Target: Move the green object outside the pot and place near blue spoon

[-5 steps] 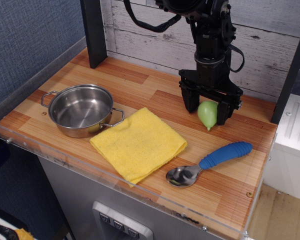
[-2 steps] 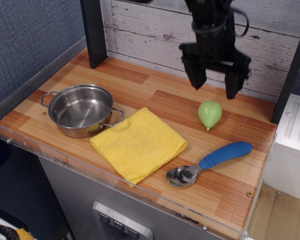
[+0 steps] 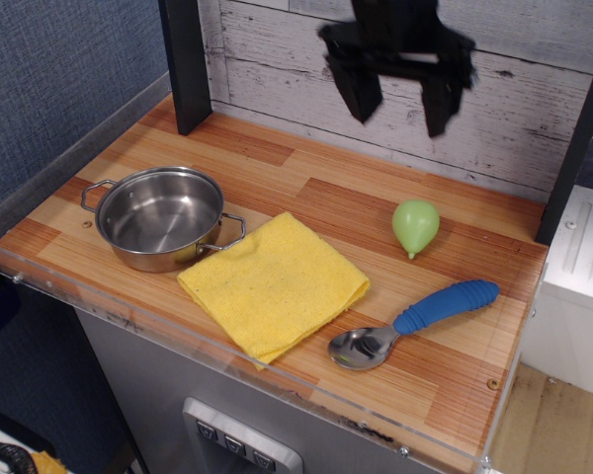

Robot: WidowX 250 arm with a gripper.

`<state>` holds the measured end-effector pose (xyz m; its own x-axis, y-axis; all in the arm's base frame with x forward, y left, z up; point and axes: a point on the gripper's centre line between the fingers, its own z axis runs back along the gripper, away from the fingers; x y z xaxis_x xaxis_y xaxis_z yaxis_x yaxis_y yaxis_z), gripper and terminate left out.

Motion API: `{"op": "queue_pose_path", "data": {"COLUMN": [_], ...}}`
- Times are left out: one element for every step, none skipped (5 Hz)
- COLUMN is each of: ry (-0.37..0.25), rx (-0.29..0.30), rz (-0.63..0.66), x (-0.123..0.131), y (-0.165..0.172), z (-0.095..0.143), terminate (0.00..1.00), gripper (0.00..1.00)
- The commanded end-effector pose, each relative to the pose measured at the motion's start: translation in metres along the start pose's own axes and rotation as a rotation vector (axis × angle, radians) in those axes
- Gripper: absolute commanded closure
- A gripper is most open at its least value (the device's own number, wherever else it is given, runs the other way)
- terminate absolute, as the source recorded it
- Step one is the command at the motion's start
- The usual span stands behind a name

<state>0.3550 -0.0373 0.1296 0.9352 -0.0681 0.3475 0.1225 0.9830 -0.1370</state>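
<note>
Below the wide, empty claw (image 3: pixel 397 109) the pear (image 3: pixel 415 225) sat near the spoon (image 3: pixel 415 321); round, it could roll.

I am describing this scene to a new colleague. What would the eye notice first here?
Probably the bright yellow cloth at the middle of the wooden table, with the shiny pot touching its left corner. Next, the green pear lying alone near the blue spoon, and the open black gripper high above.
</note>
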Motion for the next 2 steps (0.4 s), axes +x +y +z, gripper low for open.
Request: {"op": "queue_pose_path", "data": {"ry": [-0.072, -0.072], "rx": [0.101, 0.101], "rz": [0.013, 0.013], "x": [-0.0225, -0.0225], "y": [0.0142, 0.0142], "z": [0.0512, 0.0512], "terminate": [0.0, 1.0], "gripper": [0.0, 0.0]}}
